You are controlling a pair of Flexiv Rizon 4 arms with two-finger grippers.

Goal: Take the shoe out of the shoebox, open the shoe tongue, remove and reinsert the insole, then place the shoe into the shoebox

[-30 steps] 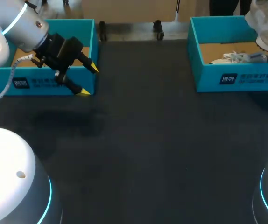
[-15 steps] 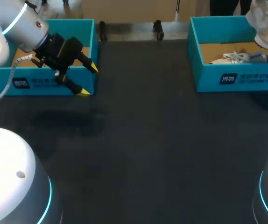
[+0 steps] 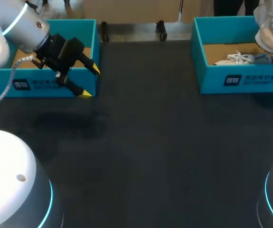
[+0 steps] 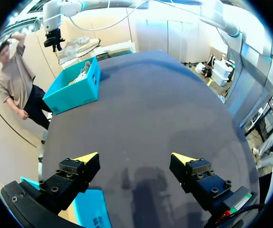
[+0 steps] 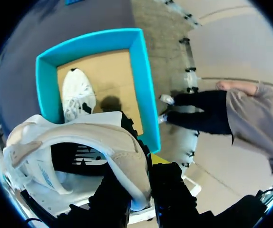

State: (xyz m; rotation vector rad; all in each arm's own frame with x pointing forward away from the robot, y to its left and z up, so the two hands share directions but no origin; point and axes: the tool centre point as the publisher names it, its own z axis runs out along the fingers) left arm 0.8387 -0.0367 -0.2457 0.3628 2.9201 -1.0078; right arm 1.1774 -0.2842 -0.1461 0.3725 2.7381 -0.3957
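Observation:
A beige and white shoe (image 3: 272, 33) hangs above the right teal shoebox (image 3: 241, 78) at the table's far right. In the right wrist view my right gripper (image 5: 145, 166) is shut on the rim of this shoe (image 5: 79, 142), one finger inside and one outside. A second white shoe (image 5: 77, 99) lies on the cardboard floor of the shoebox (image 5: 143, 95) below; it also shows in the head view as the second shoe (image 3: 238, 58). My left gripper (image 3: 89, 81) stands open and empty in front of the left teal box (image 3: 55, 85). The left gripper (image 4: 135, 157) holds nothing between its fingers.
The left teal box's corner (image 4: 91, 211) lies just under my left gripper. The dark table surface (image 3: 165, 142) stretches between the two boxes. From the left wrist, the right shoebox (image 4: 74, 88) is far across the table, with the held shoe (image 4: 79, 46) above it.
The held shoe has shifted slightly to the right above the right shoebox. My left arm has not moved.

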